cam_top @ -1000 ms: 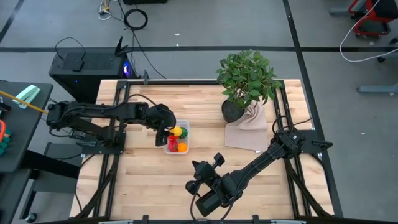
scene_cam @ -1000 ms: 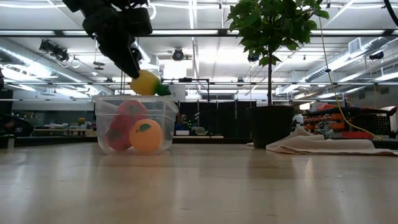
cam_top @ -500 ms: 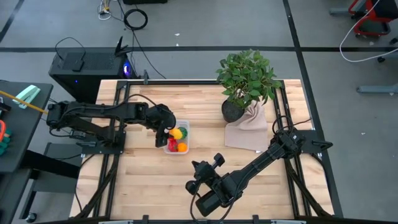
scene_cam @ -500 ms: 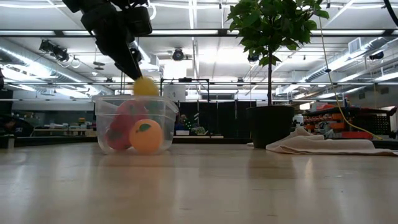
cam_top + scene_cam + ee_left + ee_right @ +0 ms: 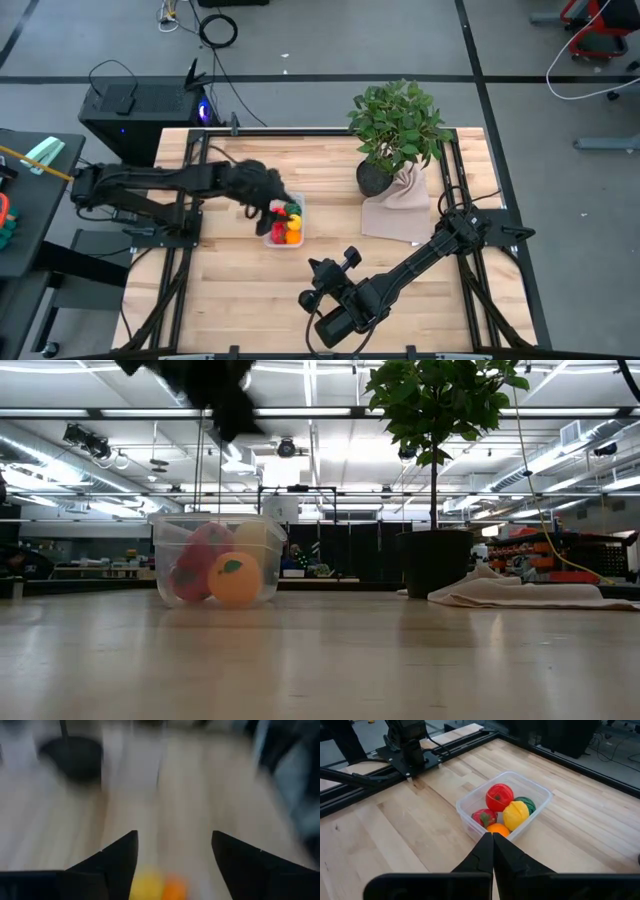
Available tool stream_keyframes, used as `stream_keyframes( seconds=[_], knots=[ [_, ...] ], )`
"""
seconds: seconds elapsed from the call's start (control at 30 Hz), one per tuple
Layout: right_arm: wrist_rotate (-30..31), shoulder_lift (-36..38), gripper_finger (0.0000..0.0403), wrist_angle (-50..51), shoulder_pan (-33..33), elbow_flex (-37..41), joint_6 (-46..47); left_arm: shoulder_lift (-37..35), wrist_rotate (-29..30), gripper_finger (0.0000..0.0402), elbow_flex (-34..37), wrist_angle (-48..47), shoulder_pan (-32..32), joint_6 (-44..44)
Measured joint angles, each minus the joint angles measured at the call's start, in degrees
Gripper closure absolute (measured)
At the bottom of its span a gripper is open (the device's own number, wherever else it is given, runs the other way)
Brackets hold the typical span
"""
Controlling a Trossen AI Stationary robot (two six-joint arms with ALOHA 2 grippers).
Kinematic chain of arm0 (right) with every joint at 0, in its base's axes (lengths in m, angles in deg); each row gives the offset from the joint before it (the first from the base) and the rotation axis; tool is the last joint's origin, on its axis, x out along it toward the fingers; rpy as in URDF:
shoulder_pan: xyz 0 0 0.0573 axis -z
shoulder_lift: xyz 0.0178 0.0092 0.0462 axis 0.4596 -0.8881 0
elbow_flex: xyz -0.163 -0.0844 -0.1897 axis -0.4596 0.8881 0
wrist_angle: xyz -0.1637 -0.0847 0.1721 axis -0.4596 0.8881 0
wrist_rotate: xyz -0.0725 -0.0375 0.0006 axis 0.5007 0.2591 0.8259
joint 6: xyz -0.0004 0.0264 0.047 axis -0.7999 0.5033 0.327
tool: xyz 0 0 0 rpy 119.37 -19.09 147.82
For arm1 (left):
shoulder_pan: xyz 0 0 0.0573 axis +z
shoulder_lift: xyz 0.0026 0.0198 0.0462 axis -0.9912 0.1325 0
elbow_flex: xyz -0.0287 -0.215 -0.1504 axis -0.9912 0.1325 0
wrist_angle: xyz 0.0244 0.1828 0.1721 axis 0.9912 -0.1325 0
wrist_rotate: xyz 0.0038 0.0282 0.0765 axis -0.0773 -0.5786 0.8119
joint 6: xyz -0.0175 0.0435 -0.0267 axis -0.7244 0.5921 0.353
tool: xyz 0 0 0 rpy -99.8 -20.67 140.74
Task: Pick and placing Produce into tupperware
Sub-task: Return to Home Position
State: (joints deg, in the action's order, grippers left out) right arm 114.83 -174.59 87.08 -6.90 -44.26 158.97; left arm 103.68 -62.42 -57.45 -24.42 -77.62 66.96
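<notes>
The yellow pineapple (image 5: 516,814), which half a second ago sat perched at the rim under the left gripper (image 5: 174,834), now lies down inside the tupperware (image 5: 163,565), bedded among the red fruit (image 5: 499,796), the strawberry (image 5: 483,817) and the orange (image 5: 498,829). The left gripper has let go and risen. In the low view it hangs at the top edge above the container, and its own wrist view shows the jaws apart with nothing between them. I judge the filling done, since no produce shows loose on the counter (image 5: 230,290). What remains is for this arm to pull back to rest without clipping the container's wall. The right gripper (image 5: 492,840) waits near the front edge, well apart from the tupperware, jaws pressed together and empty.

The tupperware stands left of the counter's middle, on pale wood planks framed by dark rails. Toward the back right a potted plant (image 5: 395,125) stands at the edge of a beige cloth (image 5: 395,218). Beyond lie grey floor, a black computer case (image 5: 130,105) and, in the low view, a workshop under strip lights
</notes>
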Motion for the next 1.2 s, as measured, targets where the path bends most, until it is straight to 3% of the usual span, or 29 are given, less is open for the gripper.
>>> stream_keyframes(
  seconds=[0.17,0.4,0.67,0.93,1.2],
  knots=[
    [-1.29,0.00,0.0394,0.09,0.02,0.00,0.15,-2.78,3.88,0.0180,-0.10,20.64,-2.19,-4.58],
    [-1.70,0.00,0.0394,0.15,0.00,0.02,-0.28,-3.02,10.89,0.0242,0.34,35.50,-4.75,-7.41],
    [-3.88,0.00,0.0394,0.15,0.00,0.02,-0.44,-2.94,23.92,0.0339,18.03,82.15,-7.16,-13.87],
    [-4.97,0.00,0.0394,0.15,0.00,0.02,-0.47,-3.14,25.09,0.0394,28.97,96.58,-7.18,-12.14],
    [-7.04,0.00,0.0394,0.10,-0.01,0.02,-0.44,-3.99,25.92,0.0385,37.49,107.83,-6.55,-9.72]
  ],
)
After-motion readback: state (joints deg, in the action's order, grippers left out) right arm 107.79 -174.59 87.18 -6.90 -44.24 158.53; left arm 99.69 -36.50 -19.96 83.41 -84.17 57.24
